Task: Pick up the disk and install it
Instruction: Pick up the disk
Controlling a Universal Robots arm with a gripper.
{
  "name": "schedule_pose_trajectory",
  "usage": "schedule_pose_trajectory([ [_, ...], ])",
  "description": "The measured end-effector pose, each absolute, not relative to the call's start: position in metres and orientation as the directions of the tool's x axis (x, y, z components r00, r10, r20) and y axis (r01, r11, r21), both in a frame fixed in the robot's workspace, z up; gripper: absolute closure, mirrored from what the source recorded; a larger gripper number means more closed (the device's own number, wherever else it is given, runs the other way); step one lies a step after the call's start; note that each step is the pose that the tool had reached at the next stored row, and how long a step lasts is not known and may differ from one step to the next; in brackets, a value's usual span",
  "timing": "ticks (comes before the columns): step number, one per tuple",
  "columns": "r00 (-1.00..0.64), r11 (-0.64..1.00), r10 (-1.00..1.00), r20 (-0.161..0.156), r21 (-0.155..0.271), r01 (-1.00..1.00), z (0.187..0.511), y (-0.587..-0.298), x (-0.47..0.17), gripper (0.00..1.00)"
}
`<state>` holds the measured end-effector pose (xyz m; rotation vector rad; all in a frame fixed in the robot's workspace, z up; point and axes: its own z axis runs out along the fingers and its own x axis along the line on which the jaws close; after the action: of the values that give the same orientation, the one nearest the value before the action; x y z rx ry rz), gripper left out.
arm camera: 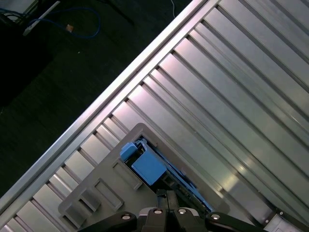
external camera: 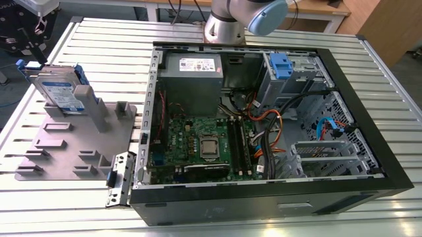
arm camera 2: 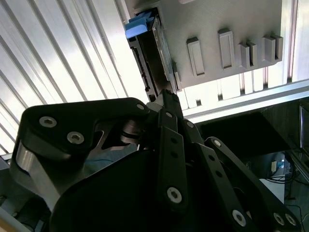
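Note:
The disk (external camera: 61, 93) stands on edge in a slot at the far end of a grey fixture plate (external camera: 66, 148), at the exterior view's left. It is silver, with a blue-and-white label and blue side rails. Both wrist views look down on its top edge and blue rail (arm camera 2: 155, 50) (arm camera: 148, 166). My gripper (external camera: 27, 44) hangs above and just beyond the disk, apart from it. Its fingertips meet with nothing between them in both wrist views (arm camera 2: 167, 93) (arm camera: 166, 194).
An open computer case (external camera: 264, 197) lies flat right of the fixture. Inside it are a motherboard, a grey power-supply box (external camera: 191, 74), cables and a drive bay with a blue bracket (external camera: 281, 66). Everything rests on a slatted aluminium table (external camera: 105, 44).

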<state>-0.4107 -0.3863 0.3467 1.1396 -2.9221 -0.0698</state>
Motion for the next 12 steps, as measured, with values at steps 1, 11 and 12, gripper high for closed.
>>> schedule_pose_trajectory([
  [1,-0.736,0.735,-0.677,-0.012,0.043,-0.677,0.3467,-0.3863,-0.4108,0.89],
  [11,-0.707,0.706,-0.707,-0.012,0.043,-0.706,0.3463,-0.3863,-0.4107,0.89],
  [12,-0.697,0.696,-0.717,-0.012,0.043,-0.717,0.3463,-0.3863,-0.4108,0.89],
])
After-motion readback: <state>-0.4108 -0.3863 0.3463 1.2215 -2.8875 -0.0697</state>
